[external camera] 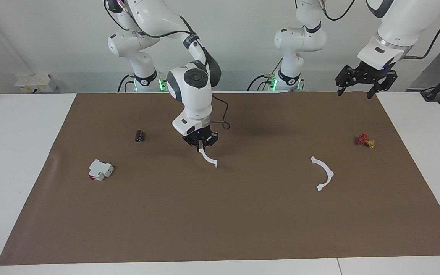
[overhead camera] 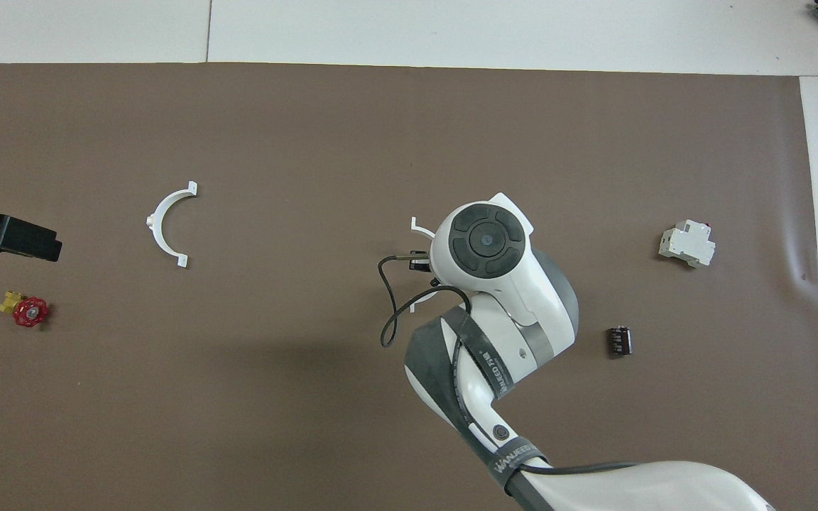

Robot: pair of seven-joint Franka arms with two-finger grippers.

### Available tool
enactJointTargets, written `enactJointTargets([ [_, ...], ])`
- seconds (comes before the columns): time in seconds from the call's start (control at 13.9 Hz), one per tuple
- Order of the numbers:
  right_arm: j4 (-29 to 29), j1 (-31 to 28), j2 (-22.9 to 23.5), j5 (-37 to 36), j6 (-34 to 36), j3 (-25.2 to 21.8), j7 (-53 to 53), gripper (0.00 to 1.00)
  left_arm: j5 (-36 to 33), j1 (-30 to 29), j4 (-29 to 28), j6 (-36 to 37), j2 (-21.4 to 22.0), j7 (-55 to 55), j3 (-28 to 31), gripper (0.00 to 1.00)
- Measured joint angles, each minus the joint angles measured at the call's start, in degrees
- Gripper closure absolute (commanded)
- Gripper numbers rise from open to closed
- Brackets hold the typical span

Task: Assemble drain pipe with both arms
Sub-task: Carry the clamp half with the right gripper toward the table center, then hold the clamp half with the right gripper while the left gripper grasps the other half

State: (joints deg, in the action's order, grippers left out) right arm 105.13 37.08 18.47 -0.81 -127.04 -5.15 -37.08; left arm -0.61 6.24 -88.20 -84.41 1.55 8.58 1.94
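Your right arm reaches out; your left waits.
Your right gripper point(external camera: 201, 143) points down, clamped shut mid-tabletop; your left gripper point(external camera: 364, 85) hangs raised, fingers spread.

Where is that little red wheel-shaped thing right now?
The red wheel-shaped part lies on the brown mat at the left arm's end of the table, slightly nearer the robots than the loose half-ring.

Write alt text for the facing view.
The right gripper holds one white half-ring above the brown mat; the other half-ring lies toward the left arm's end, where the left gripper waits, open.
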Motion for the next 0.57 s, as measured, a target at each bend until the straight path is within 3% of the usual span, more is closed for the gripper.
enactJointTargets([
  [0.29,0.02,2.43,4.61,0.0,-5.87,0.0,-1.93,1.0,0.0,0.0,-0.42,-0.4,0.05,0.0,0.0,0.0],
  [0.57,0.03,2.34,6.35,0.0,-8.14,-0.22,-1.93,1.0,0.0,0.0,-3.64,-4.3,0.88,0.0,0.0,0.01],
])
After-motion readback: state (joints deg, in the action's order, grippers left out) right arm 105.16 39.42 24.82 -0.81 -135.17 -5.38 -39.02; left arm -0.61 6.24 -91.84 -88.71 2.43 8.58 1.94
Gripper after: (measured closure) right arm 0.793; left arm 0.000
